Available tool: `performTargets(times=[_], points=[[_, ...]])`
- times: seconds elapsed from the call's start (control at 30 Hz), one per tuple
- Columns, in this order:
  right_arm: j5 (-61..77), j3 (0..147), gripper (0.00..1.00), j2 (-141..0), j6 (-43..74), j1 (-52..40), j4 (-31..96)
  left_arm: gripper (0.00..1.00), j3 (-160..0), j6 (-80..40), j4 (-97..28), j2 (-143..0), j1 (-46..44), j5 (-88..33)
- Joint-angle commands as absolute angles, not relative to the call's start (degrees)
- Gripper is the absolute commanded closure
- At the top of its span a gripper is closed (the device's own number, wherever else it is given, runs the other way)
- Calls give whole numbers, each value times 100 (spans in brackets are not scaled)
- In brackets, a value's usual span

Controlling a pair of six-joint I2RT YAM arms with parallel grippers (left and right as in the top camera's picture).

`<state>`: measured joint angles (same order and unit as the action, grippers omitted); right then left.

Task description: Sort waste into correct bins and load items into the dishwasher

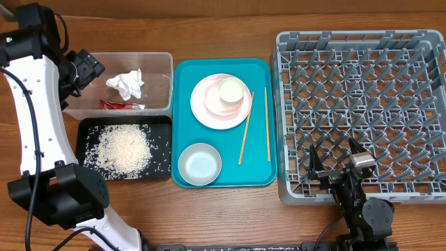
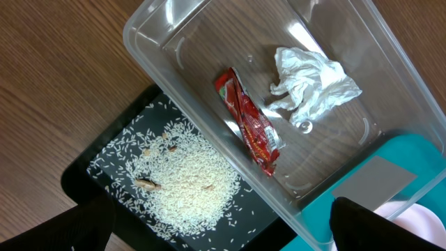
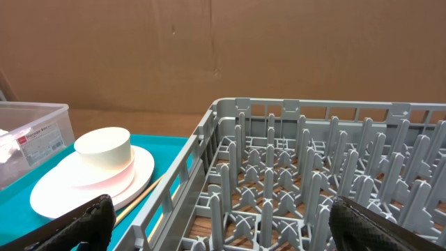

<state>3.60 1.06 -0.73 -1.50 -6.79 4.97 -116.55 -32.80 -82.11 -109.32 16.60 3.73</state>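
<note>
A crumpled white tissue (image 1: 127, 84) (image 2: 313, 84) and a red snack wrapper (image 1: 122, 105) (image 2: 251, 125) lie in the clear tub (image 1: 159, 68) (image 2: 174, 42). Loose rice (image 1: 124, 148) (image 2: 185, 185) lies heaped in the black tray (image 1: 87, 127) (image 2: 83, 167). My left gripper (image 1: 87, 70) (image 2: 223, 233) is open and empty above the tub's left edge. Stacked white and pink plates (image 1: 209, 111) (image 3: 90, 185) carry a small white cup (image 1: 232, 92) (image 3: 103, 150). A white bowl (image 1: 200, 164) and two chopsticks (image 1: 246, 129) (image 3: 139, 199) lie beside them. My right gripper (image 1: 338, 162) (image 3: 230, 230) is open and empty over the grey dish rack's (image 1: 362, 36) (image 3: 313, 174) front left corner.
The dishes and chopsticks rest on a flat teal tray (image 1: 259, 174) (image 3: 42, 216) between the bins and the rack. The rack holds nothing. A brown cardboard wall (image 3: 223, 49) stands behind the table.
</note>
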Motion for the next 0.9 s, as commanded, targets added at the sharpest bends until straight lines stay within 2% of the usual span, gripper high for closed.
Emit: performTargets(times=[0.0, 0.87], points=[[349, 45, 0, -19, -167, -672, 458, 0, -11684, -3190, -8204, -10908, 1682, 449], [438, 45, 0, -19, -128, -674, 445, 0, -11684, -3190, -8204, -10908, 1673, 449]])
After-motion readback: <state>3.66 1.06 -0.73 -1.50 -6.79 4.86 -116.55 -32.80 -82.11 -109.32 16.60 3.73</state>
